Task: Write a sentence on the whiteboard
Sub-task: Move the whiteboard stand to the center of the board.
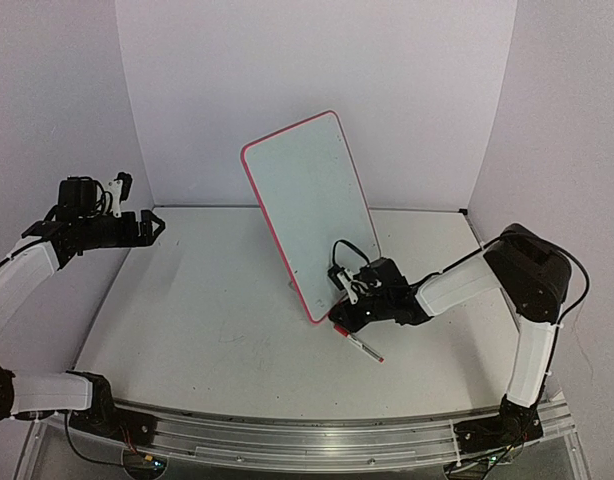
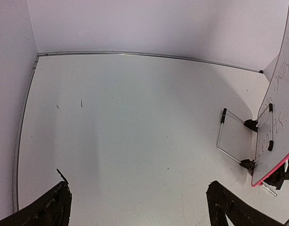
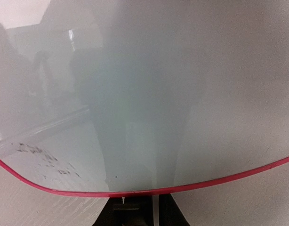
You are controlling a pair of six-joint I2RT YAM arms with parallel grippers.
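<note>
The whiteboard (image 1: 307, 205) stands tilted on its wire stand (image 2: 231, 136) at mid table, and the face towards the top camera looks blank. In the left wrist view the sentence (image 2: 277, 87) shows as thin dark strokes on the board's (image 2: 276, 141) other face, too oblique to read. My right gripper (image 1: 340, 317) is low at the board's bottom corner. Its fingers are close together, their tips right at the red rim (image 3: 149, 192). The red-and-white marker (image 1: 359, 347) lies on the table just below it. My left gripper (image 1: 155, 225) is raised at the far left, open and empty.
Faint scribbles (image 1: 245, 343) mark the table in front of the board. White walls close in the back and both sides. The table's metal rail (image 1: 307, 432) runs along the near edge.
</note>
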